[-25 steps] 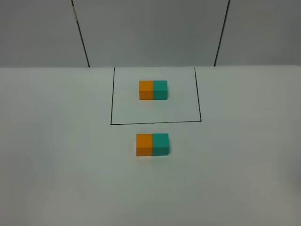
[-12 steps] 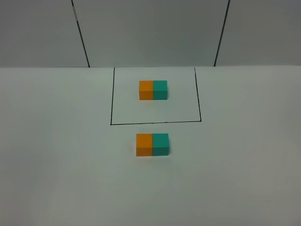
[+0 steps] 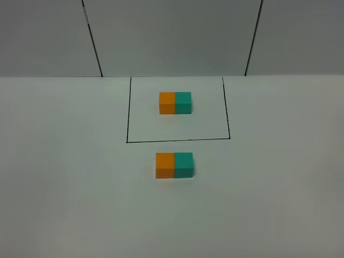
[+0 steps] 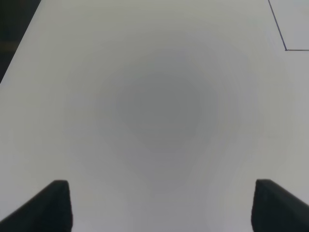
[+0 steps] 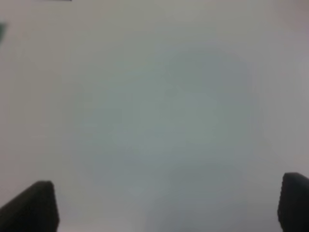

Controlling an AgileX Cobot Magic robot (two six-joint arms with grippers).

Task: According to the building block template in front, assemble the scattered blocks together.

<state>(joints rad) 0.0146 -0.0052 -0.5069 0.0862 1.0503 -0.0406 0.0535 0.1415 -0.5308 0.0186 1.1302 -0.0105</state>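
The template, an orange cube (image 3: pixel 167 102) joined to a teal cube (image 3: pixel 183 102), sits inside the black-lined rectangle (image 3: pixel 127 118) at the back of the white table. In front of the frame, the loose orange cube (image 3: pixel 165 164) and the loose teal cube (image 3: pixel 184 164) stand side by side, touching, orange on the left. Neither arm shows in the high view. My left gripper (image 4: pixel 161 205) is open and empty over bare table. My right gripper (image 5: pixel 169 208) is open and empty over bare table. No cube shows in the wrist views but a sliver of teal at the left edge of the right one.
The white table (image 3: pixel 64 177) runs to a grey panelled wall (image 3: pixel 172 37) at the back. A corner of the black frame line (image 4: pixel 285 48) shows in the left wrist view, and the table's dark edge (image 4: pixel 12 34) lies at one side.
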